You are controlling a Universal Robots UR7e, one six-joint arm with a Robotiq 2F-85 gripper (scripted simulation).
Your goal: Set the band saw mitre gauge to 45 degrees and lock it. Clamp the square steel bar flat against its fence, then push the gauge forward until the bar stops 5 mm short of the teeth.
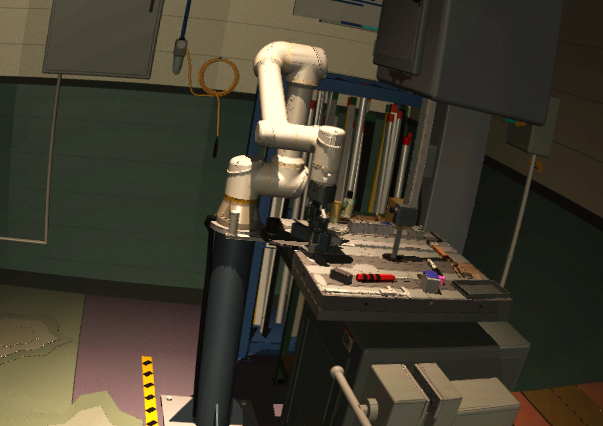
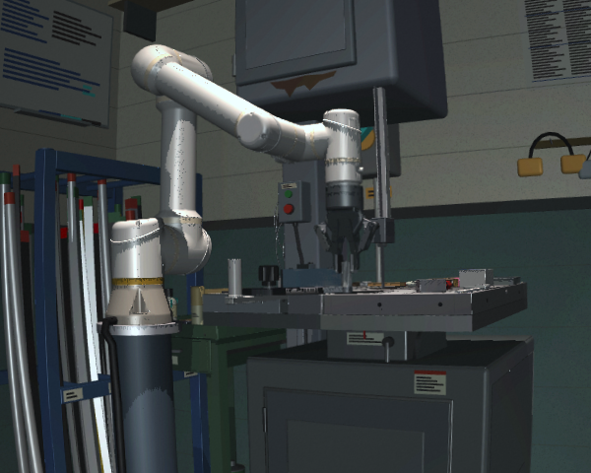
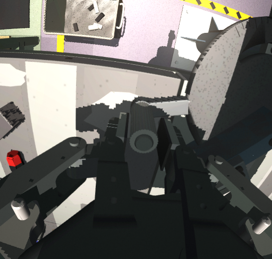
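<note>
The knurled upright knob (image 3: 142, 125) of the mitre gauge stands beside the gauge's grey protractor head (image 3: 215, 88). My gripper (image 3: 143, 142) points straight down over this knob at the table's robot-side end and is open, with the knob between its fingers but not held. From the side cameras the gripper (image 2: 348, 265) (image 1: 318, 236) hangs low over the band saw table, left of the blade guide post (image 2: 381, 183). The square steel bar is not clear to me.
The band saw's upper housing (image 2: 337, 51) hangs above the table (image 1: 392, 276). On the table lie a red-handled tool (image 1: 375, 277), a purple-topped block (image 1: 431, 280) and a dark tray (image 1: 480, 288). A scrap bin (image 3: 82, 11) sits on the floor below; a rack of bars (image 1: 377, 150) stands behind.
</note>
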